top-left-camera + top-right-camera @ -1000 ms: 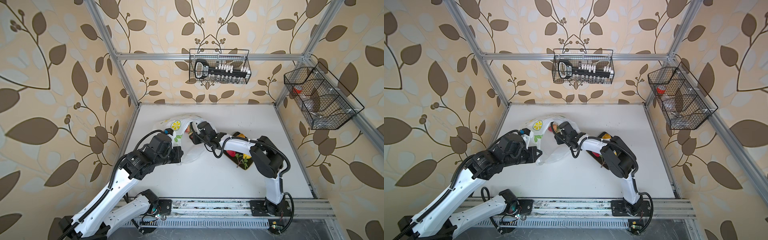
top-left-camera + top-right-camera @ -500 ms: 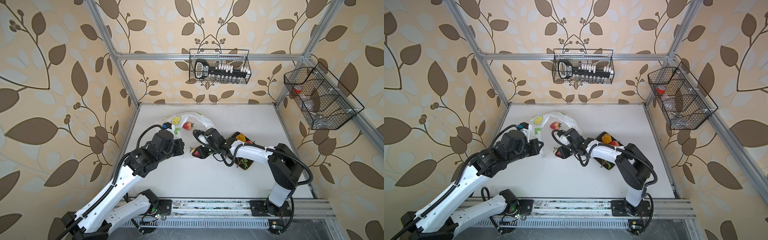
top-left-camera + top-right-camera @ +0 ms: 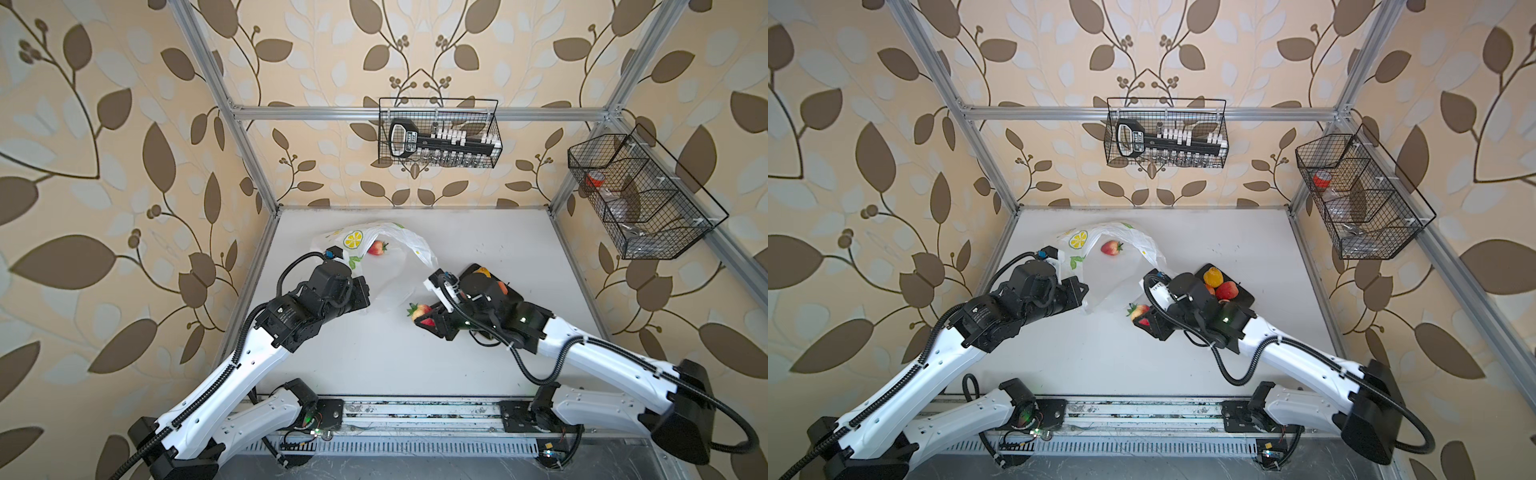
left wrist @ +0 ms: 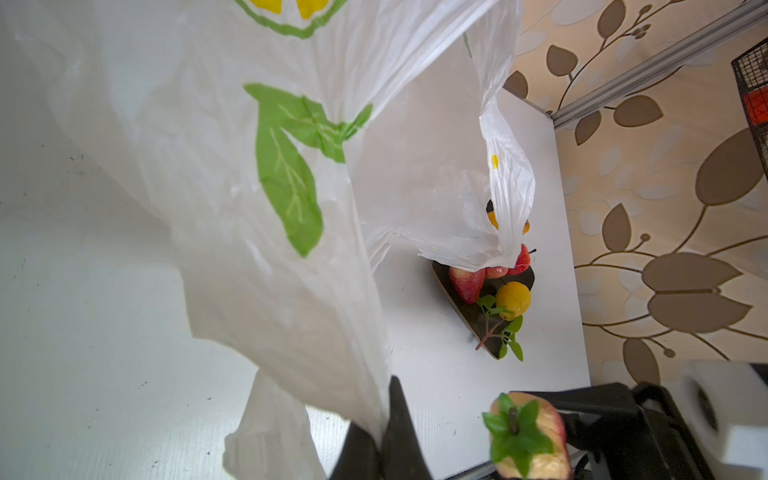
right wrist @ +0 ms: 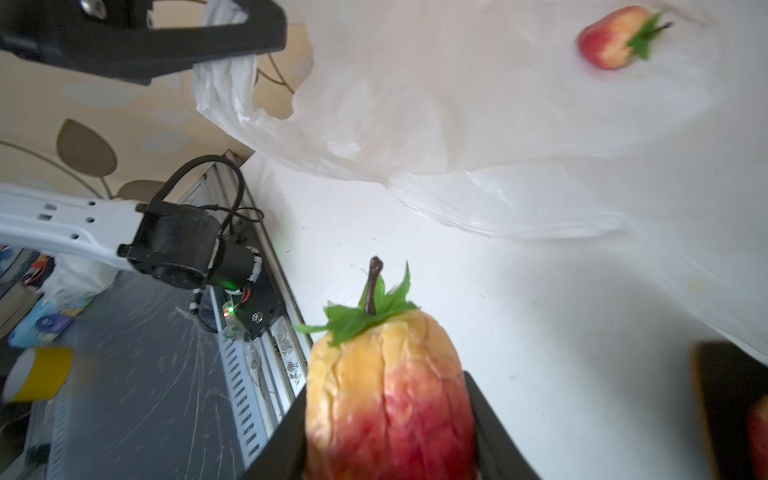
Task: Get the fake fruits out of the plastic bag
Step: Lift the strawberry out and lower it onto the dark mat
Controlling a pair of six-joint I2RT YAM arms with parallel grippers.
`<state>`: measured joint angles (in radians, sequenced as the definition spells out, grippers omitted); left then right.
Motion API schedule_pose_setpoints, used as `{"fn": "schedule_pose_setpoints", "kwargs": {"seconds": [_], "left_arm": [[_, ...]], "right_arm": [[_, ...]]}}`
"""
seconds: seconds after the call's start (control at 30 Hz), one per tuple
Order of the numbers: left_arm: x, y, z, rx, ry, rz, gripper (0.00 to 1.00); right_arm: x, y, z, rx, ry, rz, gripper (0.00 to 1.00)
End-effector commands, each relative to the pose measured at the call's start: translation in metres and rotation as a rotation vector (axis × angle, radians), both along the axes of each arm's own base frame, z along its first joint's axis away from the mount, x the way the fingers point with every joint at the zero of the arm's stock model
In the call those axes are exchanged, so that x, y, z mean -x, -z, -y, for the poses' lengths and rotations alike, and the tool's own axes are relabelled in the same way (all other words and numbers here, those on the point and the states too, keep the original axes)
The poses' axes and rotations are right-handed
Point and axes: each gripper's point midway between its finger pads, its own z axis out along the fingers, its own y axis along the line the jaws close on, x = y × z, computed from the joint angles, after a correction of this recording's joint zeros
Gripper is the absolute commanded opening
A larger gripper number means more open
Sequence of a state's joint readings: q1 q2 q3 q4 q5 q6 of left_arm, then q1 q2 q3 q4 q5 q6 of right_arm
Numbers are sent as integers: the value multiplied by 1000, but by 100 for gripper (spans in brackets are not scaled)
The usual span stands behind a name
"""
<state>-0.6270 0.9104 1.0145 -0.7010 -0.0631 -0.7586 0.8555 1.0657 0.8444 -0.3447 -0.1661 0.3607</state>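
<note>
Bag (image 3: 390, 282): thin, crinkly, limp; mouth held up open.
Plate (image 4: 471, 322): just right of bag, several fruits (image 3: 1227, 289) aboard.
Left gripper (image 4: 382, 440): clamped shut on bag rim.
Right gripper (image 5: 390, 415): pinching a strawberry (image 3: 419, 311), outside bag, beside plate.
Loose strawberry (image 3: 1111, 248): deep inside bag; light, glossy, probably slippery; best pinched across belly.

Plastic bag (image 4: 199, 174): translucent white, printed with yellow lemon slices and green leaves. Strawberry (image 5: 374, 353) in my black right claw (image 5: 386, 386): red fading to yellow-cream, green cap, brown stem. Loose strawberry (image 3: 376, 248): red and cream. Plate (image 3: 1246, 298): dark. Wallpaper (image 3: 124, 208): beige, brown leaf-and-twig pattern.
</note>
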Motion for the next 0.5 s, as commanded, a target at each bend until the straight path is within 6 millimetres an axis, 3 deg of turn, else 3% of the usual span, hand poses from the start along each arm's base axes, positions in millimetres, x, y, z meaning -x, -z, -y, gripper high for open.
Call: {"fn": "schedule_pose_setpoints", "kwargs": {"seconds": [0.0,0.17,0.33,0.47], "left_arm": [[-4,-6,-7,15,-51,39,0],[0,-2,-12,-5,-50,32,0],[3,-1,-13,-17,-41,24,0],[5,-2,-14,-15,-38,22,0]], "right_arm": [[-15,13,58,112,316,-12,33],[-40,15,136,185,696,-14,33],[-72,33,205,200,961,-95,33],[-87,54,257,115,1163,-163,35]]}}
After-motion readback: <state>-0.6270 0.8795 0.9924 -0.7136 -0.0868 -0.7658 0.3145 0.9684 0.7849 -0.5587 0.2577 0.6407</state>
